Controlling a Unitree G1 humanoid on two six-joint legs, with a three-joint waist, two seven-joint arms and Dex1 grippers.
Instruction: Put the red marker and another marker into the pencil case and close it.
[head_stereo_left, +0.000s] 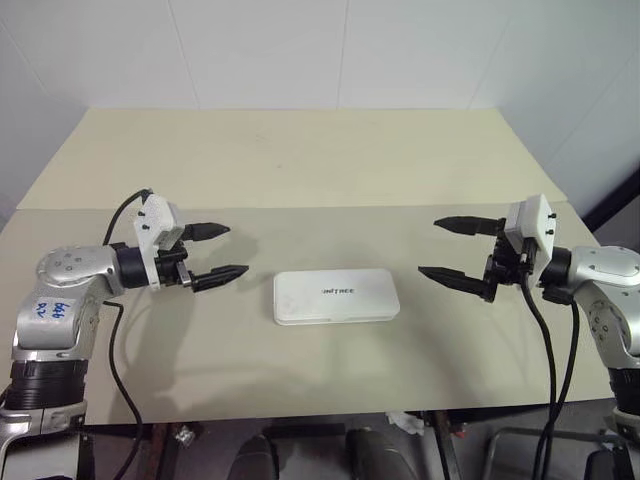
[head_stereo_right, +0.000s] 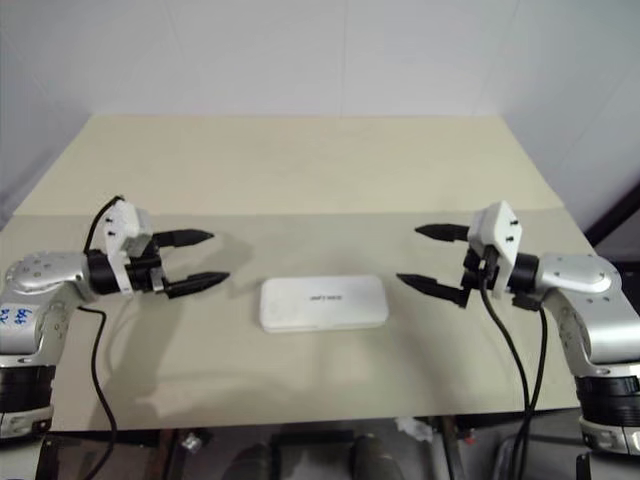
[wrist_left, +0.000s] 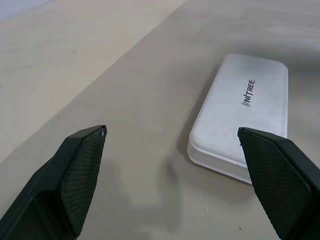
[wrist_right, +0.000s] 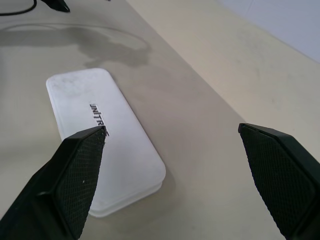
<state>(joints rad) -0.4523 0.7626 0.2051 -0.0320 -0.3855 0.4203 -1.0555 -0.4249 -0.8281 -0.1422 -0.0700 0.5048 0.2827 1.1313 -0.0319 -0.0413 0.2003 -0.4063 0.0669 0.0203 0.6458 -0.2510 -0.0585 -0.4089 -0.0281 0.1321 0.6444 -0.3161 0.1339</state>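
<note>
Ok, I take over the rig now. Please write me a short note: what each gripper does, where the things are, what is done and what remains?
Left gripper: open, holding nothing, beside the case on its left.
Right gripper: open, holding nothing, beside the case on its right.
Pencil case: lid shut, lying flat on the table between the two grippers, touched by neither.
Markers: none lies on the table; whether they are inside the shut case cannot be seen.
Done: the case is closed.
Left: probably nothing, except confirming the contents if you doubt them.

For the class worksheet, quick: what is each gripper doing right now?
Left gripper: jaws open, holding nothing, beside the closed pencil case.
Right gripper: jaws open, holding nothing, on the case's other side.
</note>
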